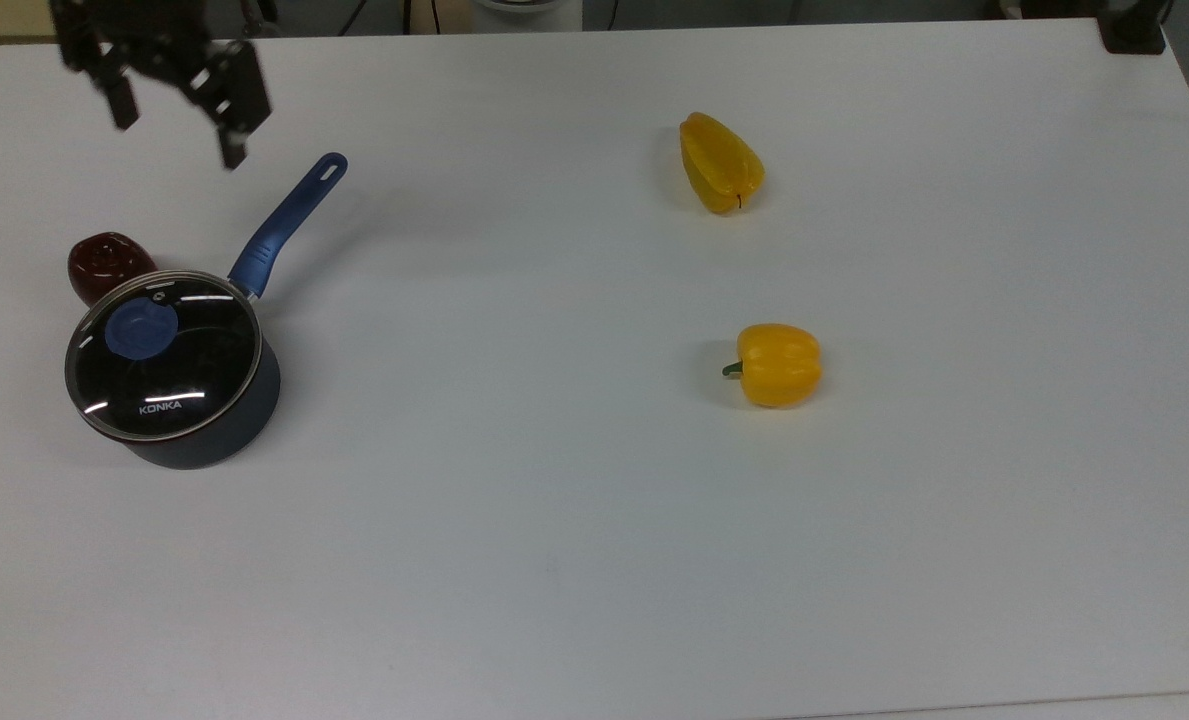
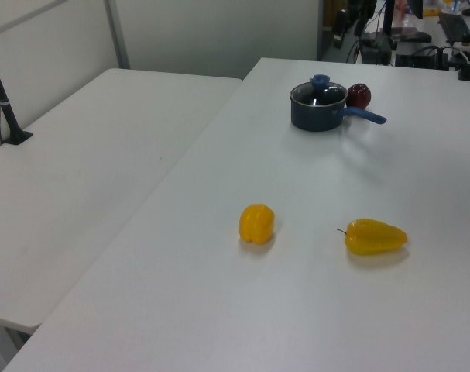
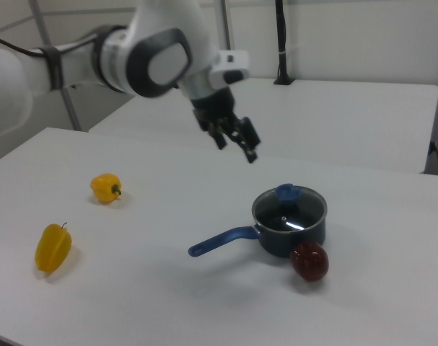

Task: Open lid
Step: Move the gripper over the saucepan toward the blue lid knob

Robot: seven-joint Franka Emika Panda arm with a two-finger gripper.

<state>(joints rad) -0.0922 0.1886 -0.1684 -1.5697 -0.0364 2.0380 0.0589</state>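
The lid (image 1: 186, 372), clear glass with a metal rim and a blue knob (image 1: 141, 330), sits closed on the dark saucepan (image 1: 246, 418) at the top view's left. The lid (image 3: 291, 211) also sits on the saucepan (image 3: 299, 239) in the right view, and the lid (image 2: 318, 92) is closed in the left view. My gripper (image 1: 176, 130) hangs open in the air toward the top view's upper left, beyond the pan and beside its blue handle (image 1: 284, 222), holding nothing. In the right view the gripper (image 3: 237, 149) is above and left of the pan, well clear of the knob (image 3: 286, 192).
A dark red round fruit (image 1: 106, 262) touches the pan's far side. Two yellow peppers (image 1: 719, 162) (image 1: 776, 364) lie far off at the top view's right. The white table (image 1: 554, 560) spreads wide around them. A second white table (image 2: 87, 170) adjoins it in the left view.
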